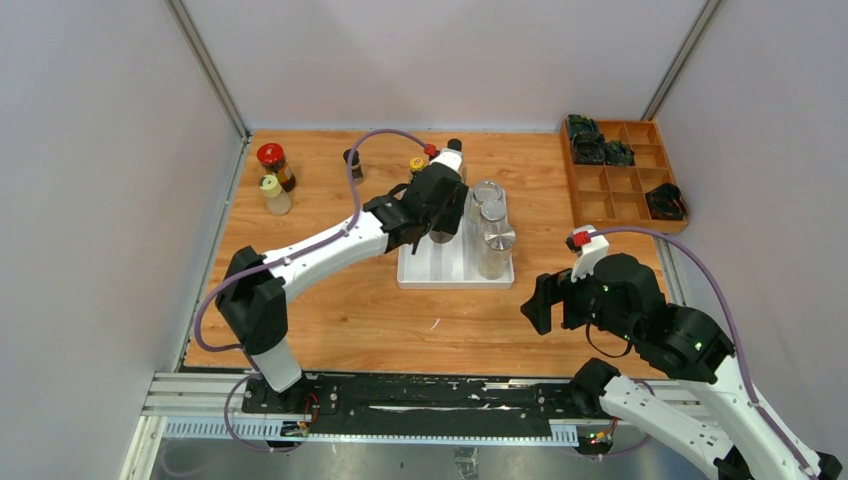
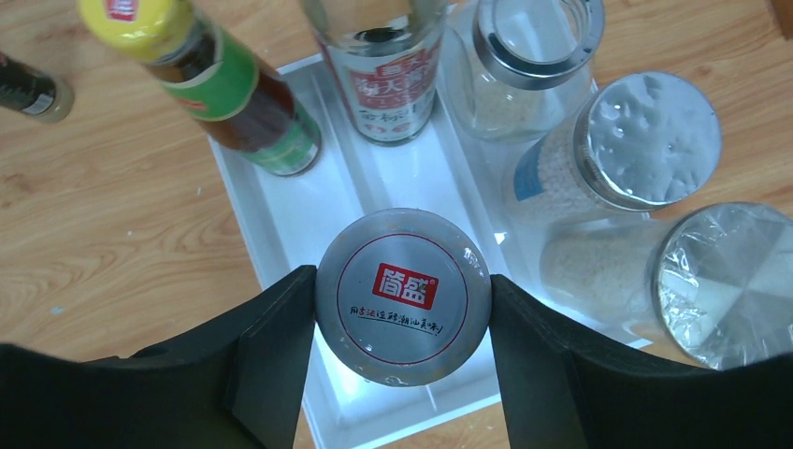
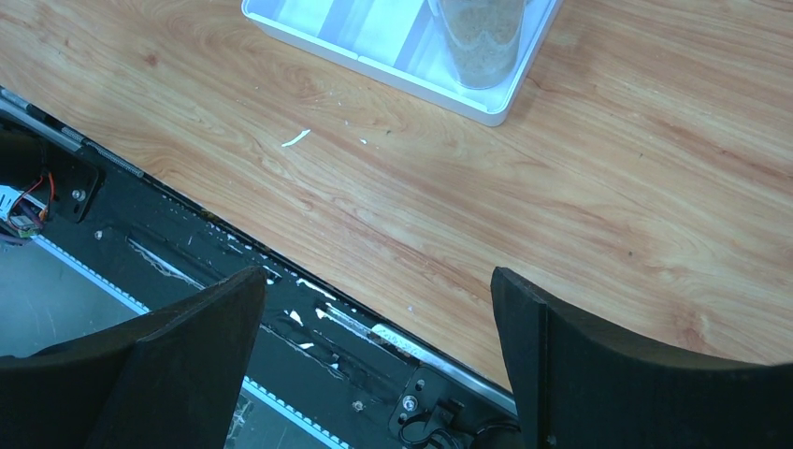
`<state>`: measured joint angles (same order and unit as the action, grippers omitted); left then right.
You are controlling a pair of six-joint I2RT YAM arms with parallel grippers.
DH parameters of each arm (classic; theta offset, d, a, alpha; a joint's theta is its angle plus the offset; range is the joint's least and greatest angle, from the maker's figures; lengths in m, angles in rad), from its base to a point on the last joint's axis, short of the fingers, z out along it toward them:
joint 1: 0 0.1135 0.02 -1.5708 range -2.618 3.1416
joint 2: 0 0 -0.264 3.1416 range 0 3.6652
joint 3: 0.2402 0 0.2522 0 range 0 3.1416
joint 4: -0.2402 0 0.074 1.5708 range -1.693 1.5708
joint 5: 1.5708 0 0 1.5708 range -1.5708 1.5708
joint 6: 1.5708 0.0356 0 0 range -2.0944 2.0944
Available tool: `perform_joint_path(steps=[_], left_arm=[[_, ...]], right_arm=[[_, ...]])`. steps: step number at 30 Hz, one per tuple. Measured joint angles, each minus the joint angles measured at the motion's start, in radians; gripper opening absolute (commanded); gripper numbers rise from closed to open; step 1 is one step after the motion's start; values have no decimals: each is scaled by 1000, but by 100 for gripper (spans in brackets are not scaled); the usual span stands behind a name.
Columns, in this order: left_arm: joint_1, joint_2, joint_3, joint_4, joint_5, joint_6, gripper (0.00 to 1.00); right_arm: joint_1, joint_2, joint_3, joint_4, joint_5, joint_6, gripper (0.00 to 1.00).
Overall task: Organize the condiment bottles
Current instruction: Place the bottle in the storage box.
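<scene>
- Wooden table (image 1: 330,310) carries white tray (image 1: 440,270) at centre.
- Left gripper (image 2: 402,323): jaws clamp logo-lidded jar (image 2: 402,290) over tray.
- Obstructions: yellow-capped bottle (image 2: 234,94) at 11 o'clock, silver-lidded jars (image 2: 650,140) at 2 o'clock.
- Right gripper (image 3: 379,309): jaws wide, empty, at 4 o'clock of tray.

Left arm (image 1: 330,245): stretched forward. Left gripper (image 2: 400,309): pointing down, fingers (image 2: 281,327) apparently pressing both sides of grey-lidded jar (image 2: 402,271). Right arm (image 1: 660,335): folded near its base. Right gripper (image 3: 374,299): jaws spread wide.
</scene>
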<state>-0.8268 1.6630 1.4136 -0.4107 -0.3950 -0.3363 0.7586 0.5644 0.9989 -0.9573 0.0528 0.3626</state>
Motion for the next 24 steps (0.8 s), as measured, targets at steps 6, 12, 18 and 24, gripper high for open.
perform_joint_path(steps=[6, 12, 18, 24], left_arm=[[-28, 95, 42, 48, -11, 16, 54], [-30, 167, 62, 90, -35, 27, 54], [-30, 216, 62, 103, -56, 30, 54], [-23, 246, 62, 121, -57, 29, 54]], right_arm=[[0, 0, 0, -3, 0, 1, 96], [0, -4, 0, -8, 1, 1, 96], [0, -10, 0, -9, 1, 2, 96], [0, -12, 0, -10, 1, 2, 96]])
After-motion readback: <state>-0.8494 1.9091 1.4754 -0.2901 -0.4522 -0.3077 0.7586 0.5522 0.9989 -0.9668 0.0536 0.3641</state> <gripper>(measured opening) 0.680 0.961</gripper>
